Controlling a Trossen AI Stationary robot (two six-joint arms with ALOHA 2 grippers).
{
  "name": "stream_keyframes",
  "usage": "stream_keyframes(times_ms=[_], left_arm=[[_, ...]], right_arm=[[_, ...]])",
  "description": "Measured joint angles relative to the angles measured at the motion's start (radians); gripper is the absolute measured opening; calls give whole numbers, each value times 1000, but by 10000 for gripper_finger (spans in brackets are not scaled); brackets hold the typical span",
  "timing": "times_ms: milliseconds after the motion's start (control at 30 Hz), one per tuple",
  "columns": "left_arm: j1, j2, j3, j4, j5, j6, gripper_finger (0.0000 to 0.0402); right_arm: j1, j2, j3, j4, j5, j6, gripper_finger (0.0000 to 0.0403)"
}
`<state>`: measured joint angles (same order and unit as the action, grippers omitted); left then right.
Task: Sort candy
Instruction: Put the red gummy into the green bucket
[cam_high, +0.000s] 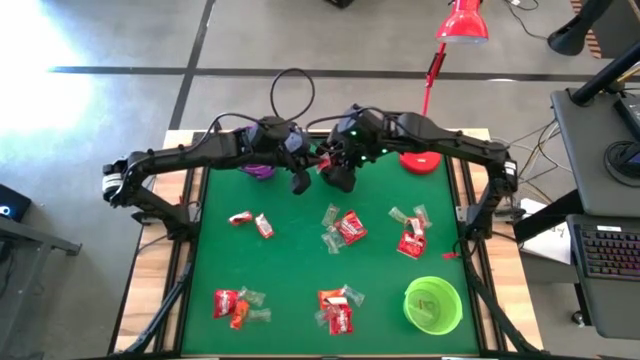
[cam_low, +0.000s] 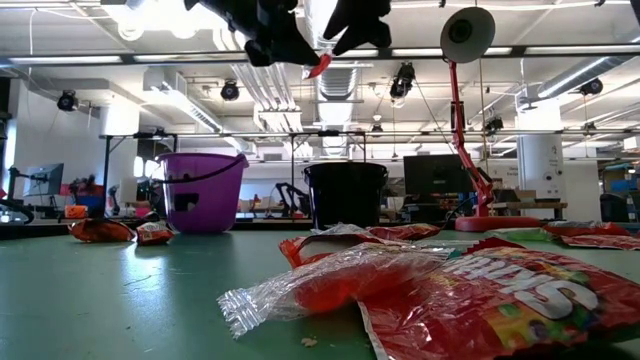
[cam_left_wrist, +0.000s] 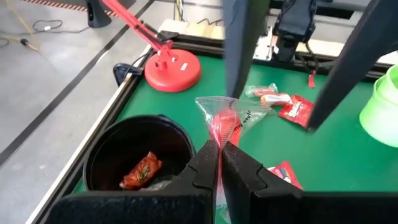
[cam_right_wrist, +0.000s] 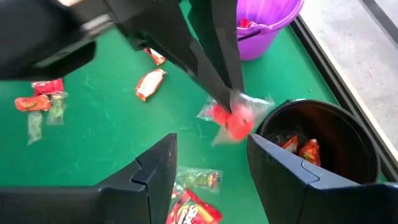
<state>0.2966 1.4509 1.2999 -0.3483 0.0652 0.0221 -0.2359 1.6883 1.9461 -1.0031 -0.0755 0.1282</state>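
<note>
The left pincer (cam_left_wrist: 221, 163), its arm reaching in above the black cup (cam_left_wrist: 138, 155), pinches a red candy in clear wrap (cam_left_wrist: 225, 121); the right pincer (cam_right_wrist: 211, 163) faces it, spread, beside the candy. Only the wrist views show red sweets inside that cup. The low view shows a red "Skittles" pack (cam_low: 520, 300) on the green worktop (cam_low: 120, 300), in front of the cup.

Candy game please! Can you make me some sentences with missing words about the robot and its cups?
1. The left gripper pinches a clear packet with a ____ sweet inside.
2. The right gripper has its fingers ____.
3. Under the packet stands the ____ cup.
4. The green cup sits ____ the purple cup.

Missing words: red; open; black; far from
</note>
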Motion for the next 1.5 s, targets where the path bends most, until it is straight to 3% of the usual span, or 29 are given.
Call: stream_keyframes(times_ms=[500,1267,1500], left_arm=[[0,2,-1,11,33,3,0],[0,2,-1,46,32,22,0],[0,2,-1,56,31,22,0]], right_arm=[[-1,14,5,6,136,-23,169],[-5,-3,-6,24,120,-9,181],[-5,-3,-8,22,120,-9,139]])
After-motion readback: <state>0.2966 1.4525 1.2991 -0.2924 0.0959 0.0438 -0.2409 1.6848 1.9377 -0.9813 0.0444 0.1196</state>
